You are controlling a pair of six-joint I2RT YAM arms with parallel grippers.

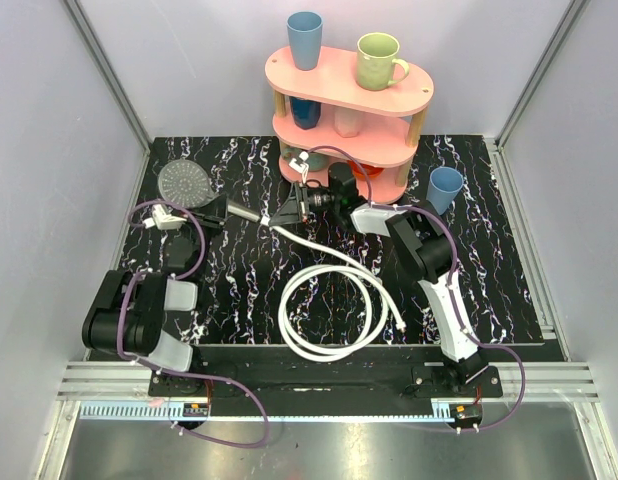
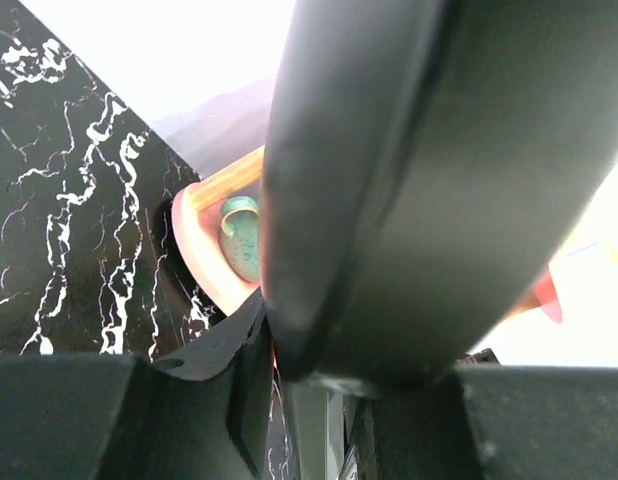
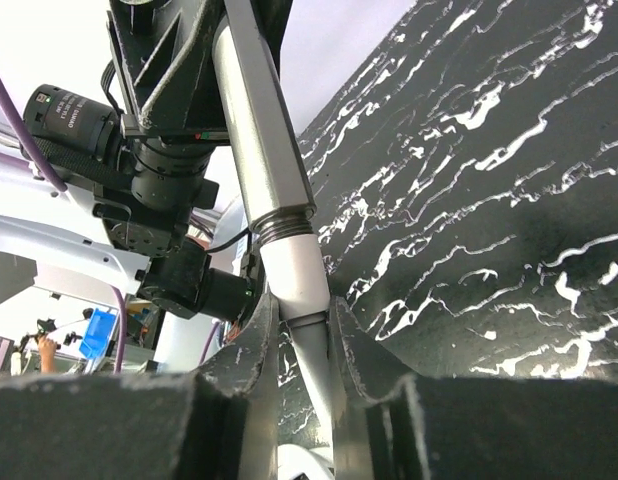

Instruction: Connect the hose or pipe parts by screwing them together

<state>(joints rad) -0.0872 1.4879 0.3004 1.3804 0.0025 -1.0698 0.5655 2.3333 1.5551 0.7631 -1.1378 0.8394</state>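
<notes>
The grey round-faced shower head (image 1: 185,182) lies at the back left of the table, its dark handle (image 1: 241,212) pointing right. My left gripper (image 1: 215,212) is shut on that handle, which fills the left wrist view (image 2: 429,170) above the fingers (image 2: 109,410). The white hose (image 1: 329,310) lies coiled in the middle, one end running up to the handle. In the right wrist view its white end fitting (image 3: 294,275) meets the handle's threaded tip (image 3: 284,222). My right gripper (image 3: 307,345) is shut on this fitting, one finger on each side.
A pink three-tier shelf (image 1: 334,78) with a blue cup (image 1: 305,38) and a green mug (image 1: 381,60) stands at the back centre, close behind the right gripper (image 1: 289,214). Another blue cup (image 1: 445,187) stands on the table at the right. Purple cables (image 1: 194,240) loop around the left arm.
</notes>
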